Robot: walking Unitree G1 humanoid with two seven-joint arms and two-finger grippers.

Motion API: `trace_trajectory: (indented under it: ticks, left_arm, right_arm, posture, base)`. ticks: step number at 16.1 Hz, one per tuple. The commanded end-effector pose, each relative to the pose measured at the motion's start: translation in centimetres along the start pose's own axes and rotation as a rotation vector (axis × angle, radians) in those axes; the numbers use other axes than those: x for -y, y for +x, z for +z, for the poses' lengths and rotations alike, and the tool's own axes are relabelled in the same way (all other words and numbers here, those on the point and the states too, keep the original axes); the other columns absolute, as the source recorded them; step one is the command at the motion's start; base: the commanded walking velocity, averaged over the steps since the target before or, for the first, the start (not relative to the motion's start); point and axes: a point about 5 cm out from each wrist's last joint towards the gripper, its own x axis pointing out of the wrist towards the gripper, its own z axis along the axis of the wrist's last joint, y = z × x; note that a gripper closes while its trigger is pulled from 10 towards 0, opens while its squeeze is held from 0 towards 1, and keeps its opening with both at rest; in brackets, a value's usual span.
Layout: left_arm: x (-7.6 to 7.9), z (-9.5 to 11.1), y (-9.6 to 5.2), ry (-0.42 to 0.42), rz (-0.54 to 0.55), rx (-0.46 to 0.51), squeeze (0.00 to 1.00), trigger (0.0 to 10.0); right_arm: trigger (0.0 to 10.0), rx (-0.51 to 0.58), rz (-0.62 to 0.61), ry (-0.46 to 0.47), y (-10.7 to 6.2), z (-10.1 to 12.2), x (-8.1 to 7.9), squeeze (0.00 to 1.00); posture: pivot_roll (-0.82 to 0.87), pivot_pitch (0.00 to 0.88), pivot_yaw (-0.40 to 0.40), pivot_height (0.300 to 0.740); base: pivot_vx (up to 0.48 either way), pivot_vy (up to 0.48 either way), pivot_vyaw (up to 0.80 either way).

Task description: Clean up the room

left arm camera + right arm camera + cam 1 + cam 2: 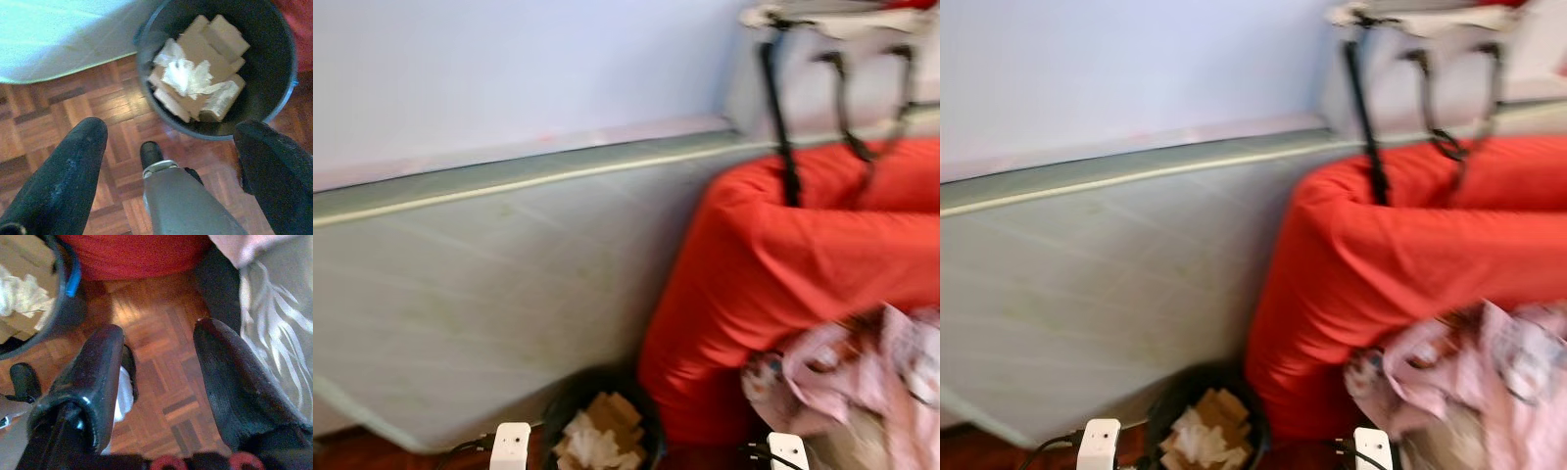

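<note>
Left gripper [171, 161]: we saw its fingers [63, 171] spread wide, nothing between them, held over the parquet floor [54, 112] just short of the black bin [279, 105]. Right gripper [159, 382]: fingers [88, 387] also spread and empty, hanging over bare parquet, with a bit of white material behind one finger that we couldn't identify.

The bin sat on the floor between a pale green mattress [489, 284] leaning at the wall and a red beanbag [783, 264]; it already held cardboard pieces [215, 39] and crumpled white paper [188, 78]. Pink patterned fabric [871, 377] lay against the beanbag's lower right, and a light bag with black straps [832, 59] stood behind the beanbag. The head views were blurred, so we judged the robot was moving or turning.

Step in hand, as we read it: between pickups, both grippers free near the bin. The next move probably called for settling the view, choosing a loose item, likely the pink fabric, then reaching with the right arm.
</note>
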Motion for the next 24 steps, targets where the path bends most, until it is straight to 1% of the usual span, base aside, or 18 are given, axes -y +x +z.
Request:
trace_trajectory:
  ticks: [1, 9, 10, 11, 12, 14, 24]
  left_arm:
    - [0.1, -0.5, -0.1, -0.002, 0.003, -0.017, 0.0, 10.0]
    - [-0.1, -0.4, -0.1, -0.007, 0.003, -0.012, 0.0, 10.0]
    - [-0.6, -0.6, -0.2, -0.008, 0.007, -0.014, 0.0, 10.0]
    - [-1.1, -0.9, -0.4, -0.009, 0.011, -0.016, 0.0, 10.0]
    - [-1.2, -1.0, -0.4, -0.01, 0.011, -0.017, 0.0, 10.0]
    - [-1.4, -1.0, -0.5, -0.01, 0.01, -0.017, 0.0, 10.0]
    - [-1.6, -0.9, -0.5, -0.016, 0.013, -0.009, 0.0, 10.0]
  right_arm:
    - [10.0, -0.008, 0.002, -0.005, 0.0, -0.1, 0.1, 0.0]
    - [10.0, -0.006, 0.008, -0.027, 0.0, 0.0, 0.1, 0.0]
    - [10.0, 0.005, 0.006, -0.015, 0.0, 0.1, 0.1, 0.0]
    - [10.0, 0.008, 0.014, -0.026, 0.0, 0.2, 0.1, 0.0]
    - [10.0, 0.008, 0.015, -0.027, 0.0, 0.2, 0.1, 0.0]
    - [10.0, 0.002, 0.016, -0.037, 0.0, 0.2, 0.2, 0.0]
    - [10.0, 0.012, 0.026, -0.018, 0.0, 0.3, 0.1, 0.0]
  posture:
    - [-0.09, 0.0, -0.034, 0.74]
    - [-0.09, 0.0, -0.035, 0.74]
    - [-0.09, 0.0, -0.035, 0.74]
    - [-0.09, 0.0, -0.034, 0.74]
    - [-0.09, 0.0, -0.035, 0.74]
    - [-0.09, 0.0, -0.035, 0.74]
    - [-0.08, 0.0, -0.036, 0.74]
  base:
    - [0.0, 0.0, -0.8]
    - [0.0, 0.0, -0.8]
    - [0.0, 0.0, 0.0]
    - [0.0, 0.0, 0.0]
    - [0.0, 0.0, 0.0]
    - [0.0, 0.0, 0.0]
    - [0.0, 0.0, 0.0]
